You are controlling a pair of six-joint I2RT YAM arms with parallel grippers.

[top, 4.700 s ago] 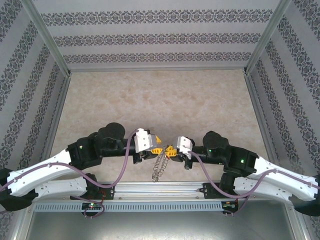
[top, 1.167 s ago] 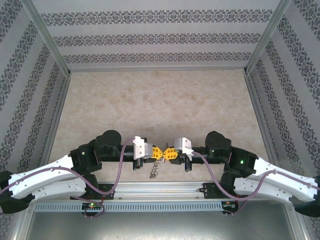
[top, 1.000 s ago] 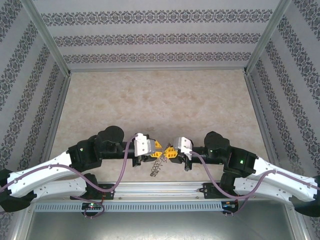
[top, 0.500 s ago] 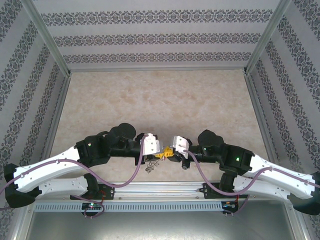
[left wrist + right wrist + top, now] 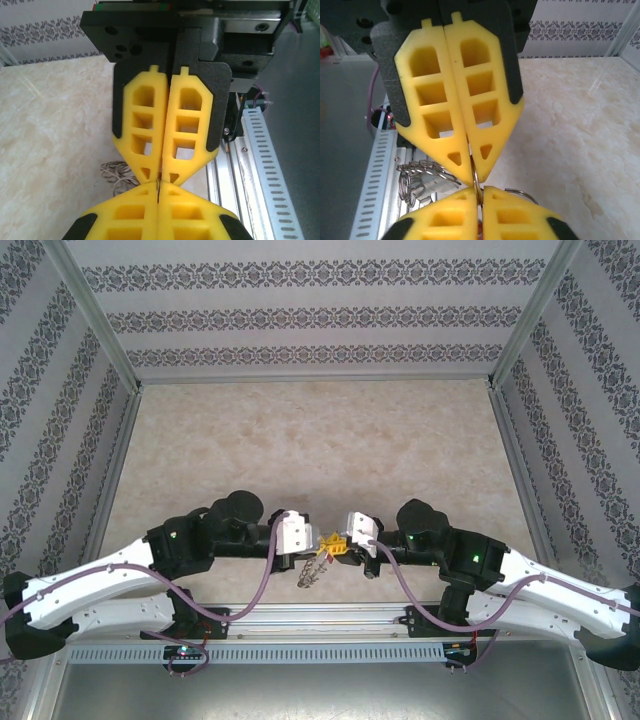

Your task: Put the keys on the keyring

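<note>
Where the grooved aluminium rail [image 5: 320, 618] bounds the table's near edge, the thin metal keyring [image 5: 313, 571], strung with small silvery keys, dangles just beyond it. Slightly past that, the yellow-fingered left gripper [image 5: 324, 541] and right gripper [image 5: 340, 546] meet tip to tip, the right just opening, the left closed tight with the ring's wire pinched between its fingertips. Farther from the rail, the beige marbled tabletop [image 5: 320, 440] stretches wide to the patterned walls [image 5: 320, 315].

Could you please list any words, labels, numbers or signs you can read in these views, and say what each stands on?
None can be read.
The wallpaper bears only ornament.
The left claw and its yellow fingers are blank.
Any stamping on the keys of the keyring is too small to tell.
</note>
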